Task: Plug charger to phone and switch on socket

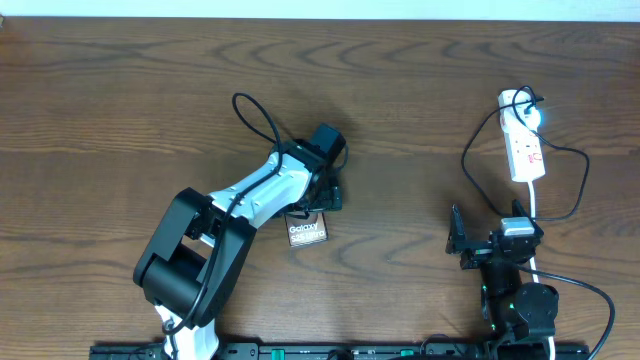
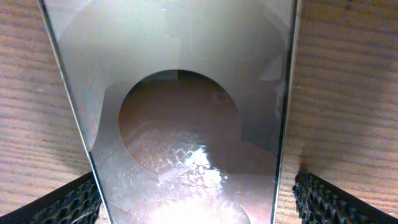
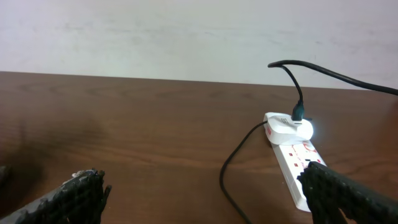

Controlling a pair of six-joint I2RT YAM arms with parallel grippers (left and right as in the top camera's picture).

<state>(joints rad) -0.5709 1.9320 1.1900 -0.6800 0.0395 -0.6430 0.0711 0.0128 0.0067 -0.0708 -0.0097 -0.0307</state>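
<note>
While the charger sits in the socket at two o'clock, the phone lies uncabled
Our left gripper straddles it at seven o'clock, fingers apart; our right gripper gapes empty; connecting and switching seem left

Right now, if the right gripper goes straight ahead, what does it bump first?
Probably the charger cable, looped on the table between the right gripper's open fingers. The socket sits beyond, to one side. Height is unclear, so it might pass over.
</note>
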